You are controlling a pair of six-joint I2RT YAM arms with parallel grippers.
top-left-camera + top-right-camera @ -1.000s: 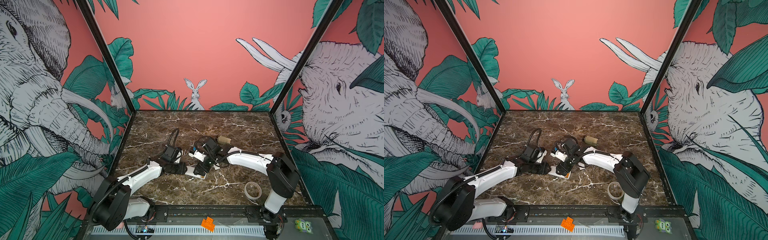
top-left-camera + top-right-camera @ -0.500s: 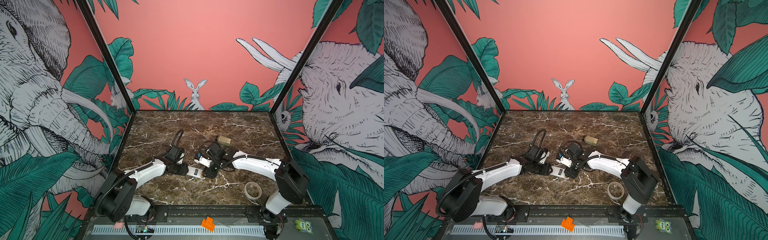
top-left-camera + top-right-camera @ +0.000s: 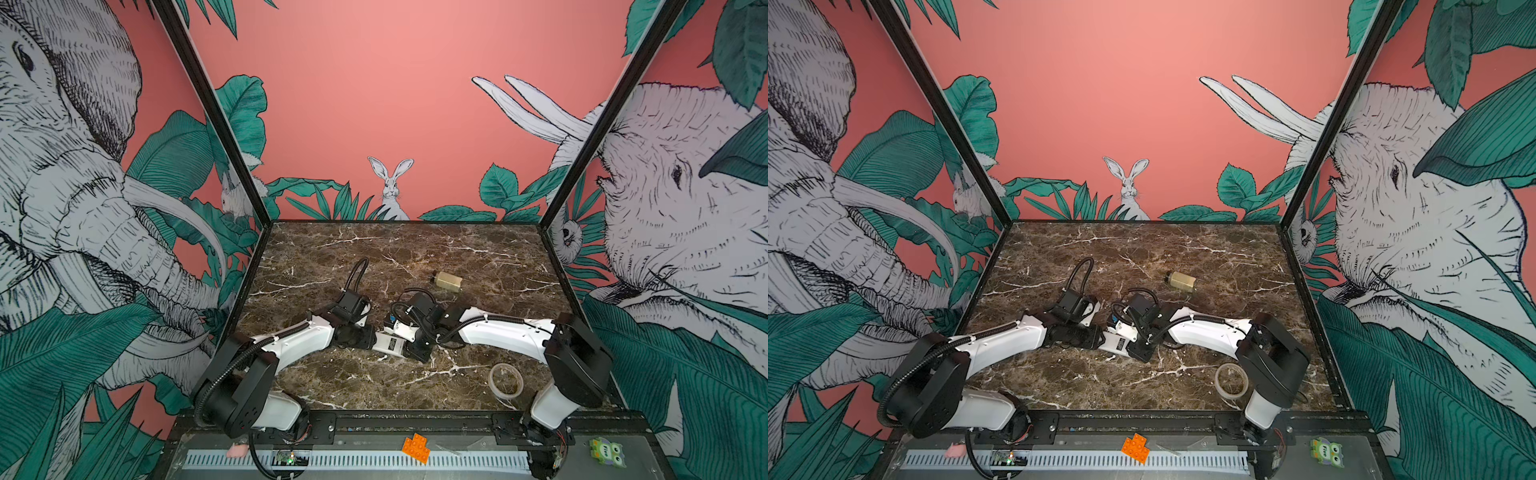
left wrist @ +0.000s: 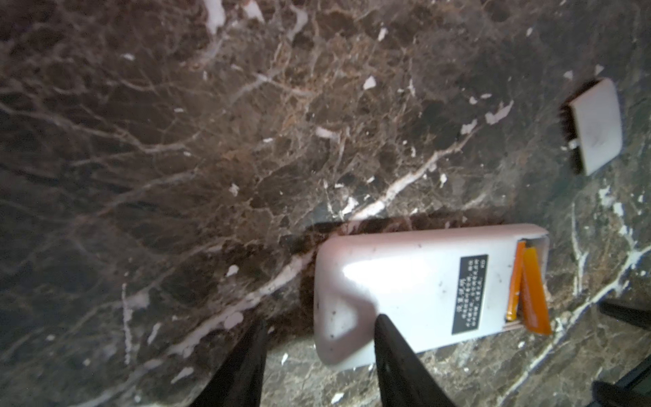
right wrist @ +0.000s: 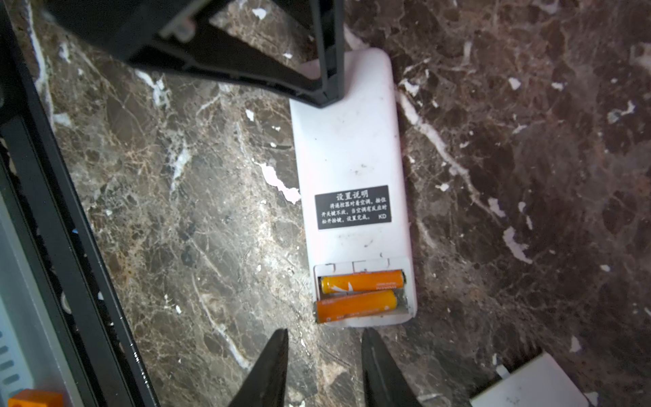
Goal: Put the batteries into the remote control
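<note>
Left arm (image 3: 291,345) & right arm (image 3: 503,336): white shells, blk joints. Nearest the base rail (image 3: 415,419): white pedestals (image 3: 278,415), then big rounded blk housings (image 3: 237,399). Ribbed blk hose (image 3: 232,362) runs along left arm away from rail; thin blk cables (image 3: 400,311) loop at right arm's end farthest from rail. Right gripper (image 5: 324,331), left gripper (image 4: 320,319): blk fingers (image 5: 271,373) tapering to points.

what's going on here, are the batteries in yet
The remote lies back up on the table, compartment open, both batteries in it; the one nearer the end looks askew. The left gripper, open, has one finger on the remote's other end. The right gripper is open and empty, just off the battery end. The cover lies aside.
</note>
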